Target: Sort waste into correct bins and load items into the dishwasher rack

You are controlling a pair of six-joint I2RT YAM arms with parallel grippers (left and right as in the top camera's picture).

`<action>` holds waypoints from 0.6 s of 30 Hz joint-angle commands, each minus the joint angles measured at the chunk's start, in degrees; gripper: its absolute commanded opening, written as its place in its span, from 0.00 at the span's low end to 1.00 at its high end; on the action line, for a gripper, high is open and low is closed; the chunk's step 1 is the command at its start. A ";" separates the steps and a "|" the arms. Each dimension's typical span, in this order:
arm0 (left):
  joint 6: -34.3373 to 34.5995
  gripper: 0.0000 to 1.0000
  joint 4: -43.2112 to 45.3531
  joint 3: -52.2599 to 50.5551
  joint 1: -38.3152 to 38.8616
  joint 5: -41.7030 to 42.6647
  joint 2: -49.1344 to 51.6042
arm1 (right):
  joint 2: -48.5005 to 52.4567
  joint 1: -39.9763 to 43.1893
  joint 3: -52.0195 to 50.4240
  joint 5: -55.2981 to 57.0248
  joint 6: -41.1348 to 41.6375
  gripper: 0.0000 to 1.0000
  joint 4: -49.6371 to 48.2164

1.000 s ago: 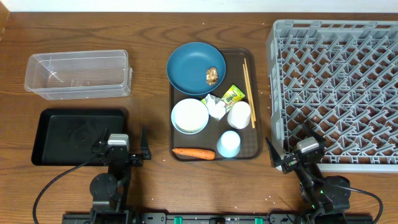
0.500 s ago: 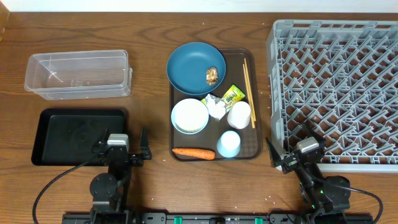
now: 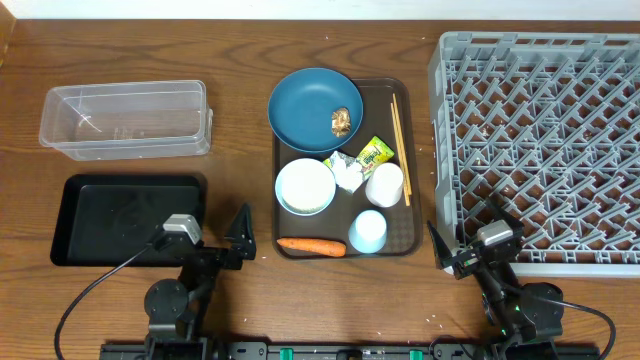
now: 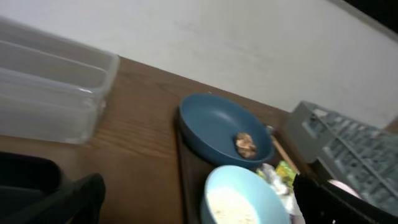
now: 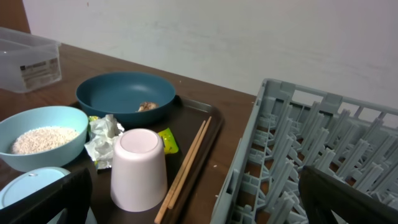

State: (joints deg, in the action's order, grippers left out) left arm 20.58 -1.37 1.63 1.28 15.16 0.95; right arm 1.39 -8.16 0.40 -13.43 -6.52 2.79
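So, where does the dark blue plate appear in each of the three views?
Overhead: the dark blue plate is at the top centre.
Left wrist: the plate is in the middle, slightly to the right.
Right wrist: the plate is left of centre.
Shared landmark: the brown food lump lying on the plate.

A dark brown wood-grain counter (image 3: 240, 60) fills the overhead view; a plain off-white wall (image 5: 217, 37) stands behind its far edge; light is even and soft.

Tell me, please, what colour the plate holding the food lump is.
The plate is dark blue; the overhead view shows it best.
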 commanded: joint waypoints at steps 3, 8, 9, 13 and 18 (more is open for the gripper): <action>2.89 0.98 -1.31 -1.22 -0.31 4.59 2.12 | 0.11 0.26 -0.09 -0.11 -0.39 0.99 0.24; 2.89 0.98 -2.93 0.76 -0.31 5.09 4.83 | 0.11 0.26 -0.09 -0.11 -0.39 0.99 0.24; 2.84 0.98 -3.69 1.62 -0.31 4.94 5.57 | 0.11 0.26 -0.09 -0.09 -0.39 0.99 0.24; 1.33 0.98 -7.39 7.02 -0.31 4.68 8.98 | 0.11 0.26 -0.09 -0.11 -0.39 0.99 0.24; -1.29 0.98 -17.73 17.94 -0.31 1.25 15.23 | 0.11 0.26 -0.09 -0.11 -0.39 0.99 0.24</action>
State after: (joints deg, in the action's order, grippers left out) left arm 21.78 -17.32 13.21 1.26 18.20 13.89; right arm 1.39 -8.16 0.40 -13.43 -6.52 2.79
